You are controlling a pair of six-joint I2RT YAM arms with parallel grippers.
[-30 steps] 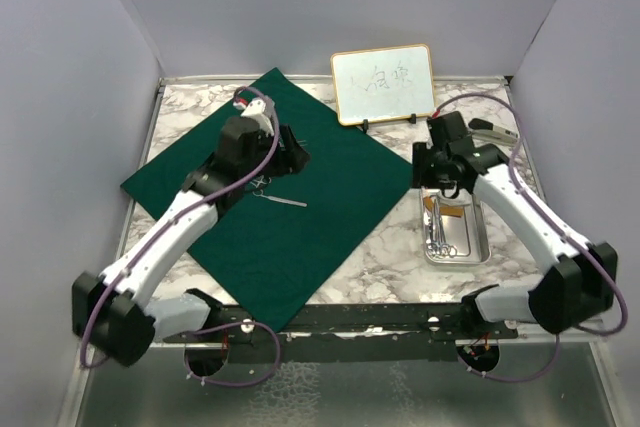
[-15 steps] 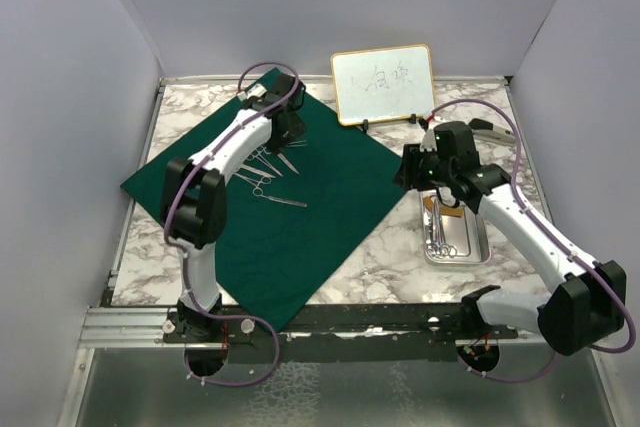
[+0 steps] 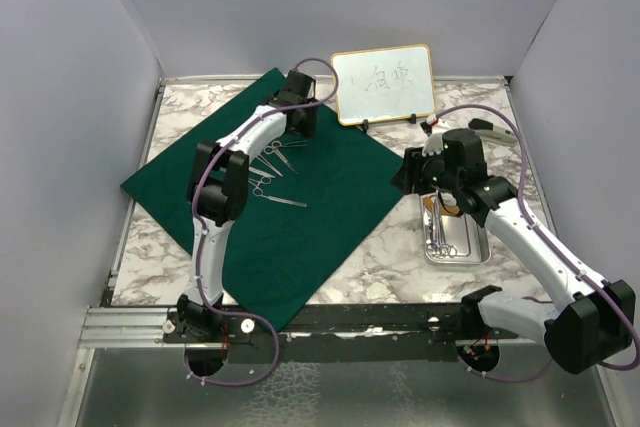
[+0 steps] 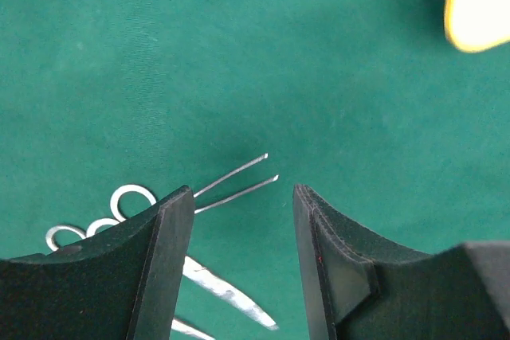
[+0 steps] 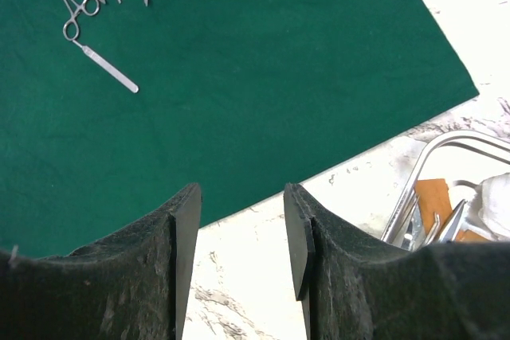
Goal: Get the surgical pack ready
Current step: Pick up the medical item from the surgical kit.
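The left pincer (image 4: pixel 239 197) hung open and empty, low over the far part of the large dark green cloth sheet (image 3: pixel 300 222). The tips of a pair of thin silver tweezers (image 4: pixel 247 189) lay on the cloth in the gap between its jaws, not gripped. Just to the near left of it, the silver scissor-like instruments (image 3: pixel 270 172) lay in a loose cluster on the cloth. At least four could be told apart, some with ring handles. The right pincer (image 5: pixel 239 193) was likewise parted and held nothing, poised above the right edge of the cloth where it met the marbled tabletop (image 3: pixel 400 257). The one small rectangular steel tray (image 3: pixel 487 247) sat just right of it, off the cloth. It held more instruments than could be counted, an orange-brown piece, and something white at its right side that may have been gauze. No separate squares could be made out. One gold-framed whiteboard (image 3: pixel 383 84) stood at the far edge. The single cloth lay spread cornerwise across the left and middle of the tabletop. The step in hand appeared to be moving instruments from tray to cloth, partly done. Next, the right pincer would probably need to swing right over the tray, drop low and close on one thin instrument without snagging the others.
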